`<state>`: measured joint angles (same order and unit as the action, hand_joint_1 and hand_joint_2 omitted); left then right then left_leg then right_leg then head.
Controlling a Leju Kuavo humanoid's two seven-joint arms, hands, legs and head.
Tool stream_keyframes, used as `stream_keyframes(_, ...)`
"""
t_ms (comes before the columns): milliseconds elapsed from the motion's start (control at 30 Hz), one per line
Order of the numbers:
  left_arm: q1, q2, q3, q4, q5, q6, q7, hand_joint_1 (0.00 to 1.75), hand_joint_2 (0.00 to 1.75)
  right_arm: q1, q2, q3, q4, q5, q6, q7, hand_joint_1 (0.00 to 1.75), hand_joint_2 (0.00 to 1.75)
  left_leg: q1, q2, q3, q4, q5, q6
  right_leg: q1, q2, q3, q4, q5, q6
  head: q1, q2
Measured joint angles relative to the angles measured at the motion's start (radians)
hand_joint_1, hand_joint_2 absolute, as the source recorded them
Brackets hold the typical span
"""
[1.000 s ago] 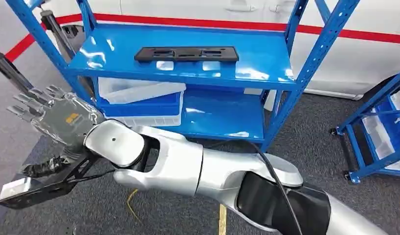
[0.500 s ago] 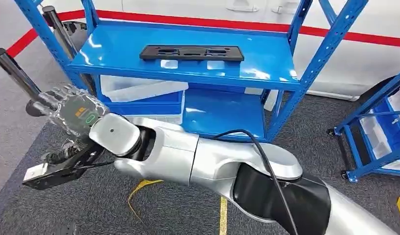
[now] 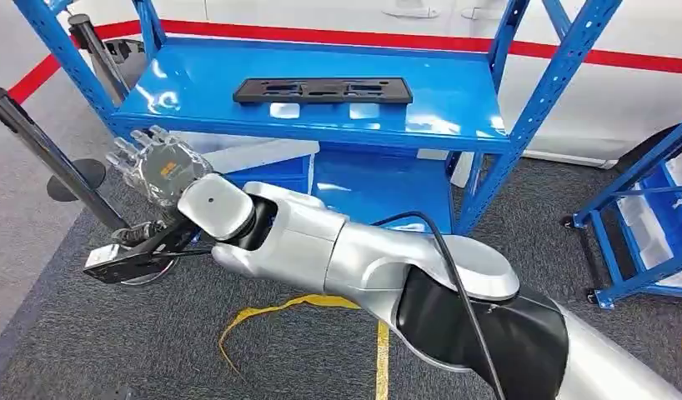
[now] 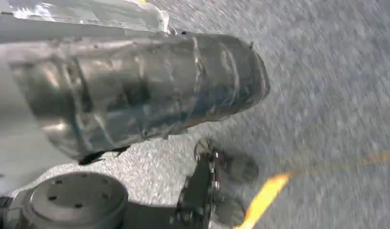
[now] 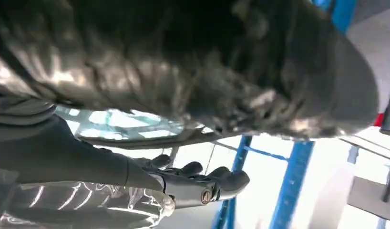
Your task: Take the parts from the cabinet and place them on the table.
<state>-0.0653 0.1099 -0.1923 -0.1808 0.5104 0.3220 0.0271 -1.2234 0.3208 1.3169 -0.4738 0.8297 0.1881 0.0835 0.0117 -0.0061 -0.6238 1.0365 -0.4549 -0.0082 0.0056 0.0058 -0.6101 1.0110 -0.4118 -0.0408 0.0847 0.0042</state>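
No text, brand or number can be read; an orange mark on the back of the right hand (image 3: pixel 158 171) is too small to make out.

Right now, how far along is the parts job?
Nothing looks done yet: the black part lies on the blue rack's top shelf. The right hand, holding nothing, is raised near the shelf's front left corner. Grasping and carrying to the table remain.

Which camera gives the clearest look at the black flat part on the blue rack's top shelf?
The head view: the black part lies flat and whole on the top shelf. The left wrist view faces the carpet; the right wrist view catches blue rack posts, not the part.
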Motion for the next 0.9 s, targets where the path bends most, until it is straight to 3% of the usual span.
stream_keyframes(33,-0.002,0.000,-0.003,0.000,0.000,0.000,-0.002,0.00,0.00,-0.004,0.000,0.000,0.004,0.000,0.000,0.000,0.00,0.00,0.000,0.001,-0.020,0.046,-0.029,-0.006,-0.003,-0.002,0.001,-0.001,0.002,-0.003,-0.004,0.000)
stream_keyframes(100,-0.002,0.002,-0.005,0.000,0.003,-0.002,-0.002,0.00,0.00,-0.004,-0.001,0.000,0.013,0.000,0.000,0.000,0.00,0.00,0.004,0.001,-0.093,0.201,-0.094,-0.016,-0.003,-0.002,0.001,-0.001,0.001,-0.005,-0.005,0.000)
stream_keyframes(133,0.000,0.003,-0.006,0.000,0.003,-0.008,-0.002,0.00,0.00,-0.001,-0.002,0.000,0.019,0.000,0.000,0.000,0.00,0.00,0.005,0.001,-0.126,0.265,-0.110,-0.021,-0.003,-0.002,0.000,-0.001,0.000,-0.005,-0.004,0.000)
stream_keyframes(167,0.001,0.003,-0.006,0.000,0.003,-0.011,-0.002,0.00,0.00,0.000,-0.003,0.000,0.023,0.000,0.000,0.000,0.00,0.00,0.007,0.001,-0.135,0.276,-0.101,-0.024,-0.003,-0.001,0.000,0.000,0.000,-0.005,-0.004,0.000)
stream_keyframes(200,0.002,0.003,-0.007,0.000,0.003,-0.015,-0.001,0.00,0.00,0.000,-0.006,0.000,0.026,0.000,0.001,0.000,0.00,0.00,0.010,0.001,-0.121,0.240,-0.070,-0.026,-0.004,0.000,0.001,0.001,-0.001,-0.004,-0.004,0.000)
stream_keyframes(267,0.000,0.003,-0.009,0.000,0.004,-0.016,-0.001,0.00,0.00,-0.001,-0.007,0.000,0.031,0.001,0.002,0.000,0.00,0.00,0.013,0.003,-0.037,0.065,0.022,-0.029,-0.008,0.002,0.001,0.008,-0.006,0.003,-0.004,0.000)
stream_keyframes(300,-0.001,0.003,-0.009,0.000,0.005,-0.016,-0.001,0.00,0.00,-0.002,-0.007,0.000,0.032,0.004,0.003,0.000,0.00,0.00,0.015,0.005,-0.006,-0.009,0.033,-0.029,-0.008,0.003,0.000,0.013,-0.011,0.009,-0.004,0.000)
stream_keyframes(333,-0.002,0.004,-0.010,0.000,0.006,-0.016,0.000,0.00,0.00,-0.003,-0.009,0.000,0.034,0.008,0.004,0.000,0.00,0.00,0.004,0.003,0.011,-0.025,0.020,-0.021,-0.002,0.006,-0.006,0.018,-0.013,0.014,-0.009,0.000)
stream_keyframes(367,-0.003,0.005,-0.011,0.000,0.006,-0.015,0.001,0.00,0.00,-0.003,-0.010,0.000,0.036,0.012,0.005,0.000,0.00,0.00,0.005,0.001,0.008,-0.020,0.022,-0.007,-0.001,0.006,-0.008,0.016,-0.011,0.018,-0.006,0.000)
stream_keyframes(433,-0.001,0.005,-0.011,0.000,0.010,-0.013,0.002,0.00,0.00,-0.002,-0.014,0.000,0.040,0.015,0.006,0.000,0.00,0.00,0.002,0.000,0.005,-0.019,0.021,0.003,-0.003,0.005,-0.005,0.014,-0.010,0.026,-0.008,0.000)
stream_keyframes(467,-0.001,0.005,-0.011,0.000,0.010,-0.013,0.002,0.00,0.00,-0.003,-0.016,0.000,0.042,0.015,0.006,0.000,0.00,0.00,0.009,0.001,0.010,-0.025,0.025,0.011,0.000,0.006,-0.004,0.015,-0.014,0.033,-0.007,0.000)
stream_keyframes(500,-0.001,0.005,-0.011,0.000,0.010,-0.013,0.002,0.00,0.00,-0.003,-0.019,0.000,0.043,0.015,0.007,0.000,0.00,0.00,0.010,0.002,0.015,-0.029,0.026,0.017,-0.004,0.004,-0.013,0.038,-0.030,0.038,-0.007,0.000)
stream_keyframes(600,-0.002,0.008,-0.011,0.000,0.011,-0.014,0.002,0.00,0.00,-0.003,-0.026,0.000,0.047,0.015,0.017,0.000,0.00,0.00,0.006,0.004,0.016,-0.028,0.022,0.031,-0.006,0.002,-0.119,0.251,-0.129,0.043,-0.005,0.000)
stream_keyframes(633,-0.002,0.009,-0.011,0.000,0.011,-0.014,0.002,0.00,0.00,0.000,-0.028,0.000,0.049,0.015,0.020,0.002,0.00,0.00,0.005,0.004,0.016,-0.027,0.021,0.032,-0.007,0.002,-0.155,0.317,-0.145,0.044,-0.003,0.000)
stream_keyframes(667,-0.002,0.010,-0.011,0.000,0.011,-0.014,0.002,0.00,0.00,0.002,-0.033,0.000,0.052,0.015,0.025,0.005,0.00,0.00,0.005,0.003,0.017,-0.026,0.020,0.034,-0.007,0.002,-0.169,0.331,-0.134,0.043,-0.004,0.000)
stream_keyframes(700,-0.002,0.010,-0.011,0.000,0.011,-0.014,0.002,0.00,0.00,0.002,-0.037,0.000,0.054,0.015,0.027,0.008,0.00,0.00,0.005,0.002,0.018,-0.025,0.018,0.033,-0.007,0.002,-0.160,0.303,-0.107,0.041,-0.003,0.000)
stream_keyframes(767,-0.001,0.010,-0.012,0.000,0.011,-0.015,0.002,0.00,0.00,-0.002,-0.049,0.000,0.058,0.015,0.030,0.010,0.00,0.00,0.005,-0.002,0.024,-0.021,0.011,0.030,-0.006,0.002,-0.082,0.133,-0.010,0.032,-0.003,0.000)
stream_keyframes(800,-0.001,0.010,-0.012,0.000,0.011,-0.015,0.002,0.00,0.00,-0.004,-0.054,0.000,0.060,0.015,0.030,0.010,0.00,0.00,0.005,-0.002,0.025,-0.020,0.007,0.025,-0.005,0.003,-0.049,0.060,0.016,0.026,-0.003,0.000)
stream_keyframes(833,-0.002,0.010,-0.012,0.000,0.011,-0.015,0.002,0.00,0.00,-0.007,-0.060,0.000,0.061,0.015,0.032,0.013,0.00,0.00,-0.003,-0.004,0.020,-0.012,0.003,0.018,0.000,0.004,-0.028,0.026,0.001,0.026,-0.004,0.000)
stream_keyframes(900,-0.001,0.011,-0.012,0.000,0.011,-0.014,0.001,0.00,0.00,-0.007,-0.069,0.000,0.066,0.015,0.035,0.020,0.00,0.00,0.001,-0.003,0.019,-0.017,0.004,0.011,0.002,0.007,-0.032,0.027,0.000,0.024,-0.003,0.000)
